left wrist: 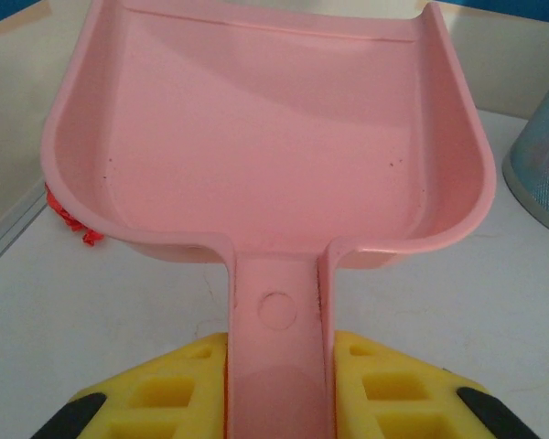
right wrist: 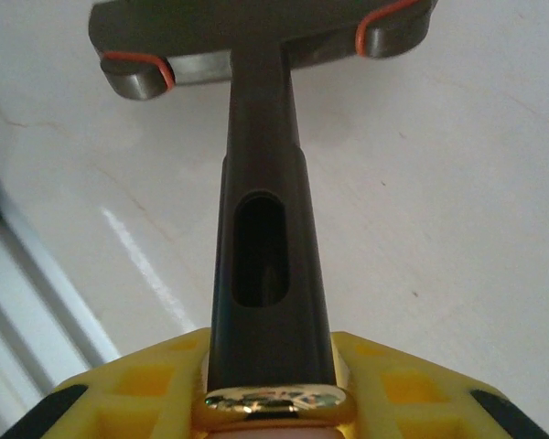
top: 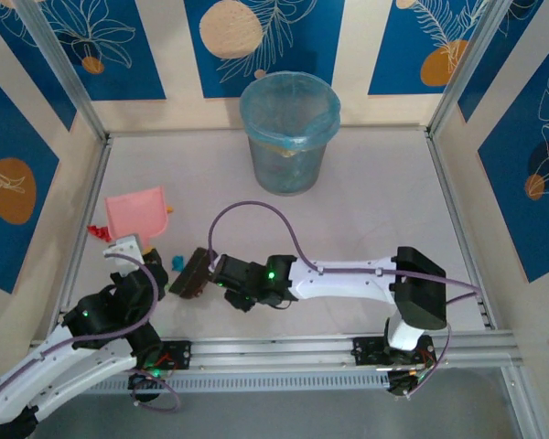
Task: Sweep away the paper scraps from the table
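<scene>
Table (top: 366,210): lined bin (top: 288,137) at back, red scraps (left wrist: 69,219) by pink dustpan (left wrist: 265,137).

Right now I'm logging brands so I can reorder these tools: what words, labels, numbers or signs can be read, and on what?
No text can be read anywhere.
On the gold band of the brush handle: a faint pattern, too blurred to read.
On the pink dustpan: a blank round mark on its handle, no letters.
On the blue bin: no label visible.
</scene>
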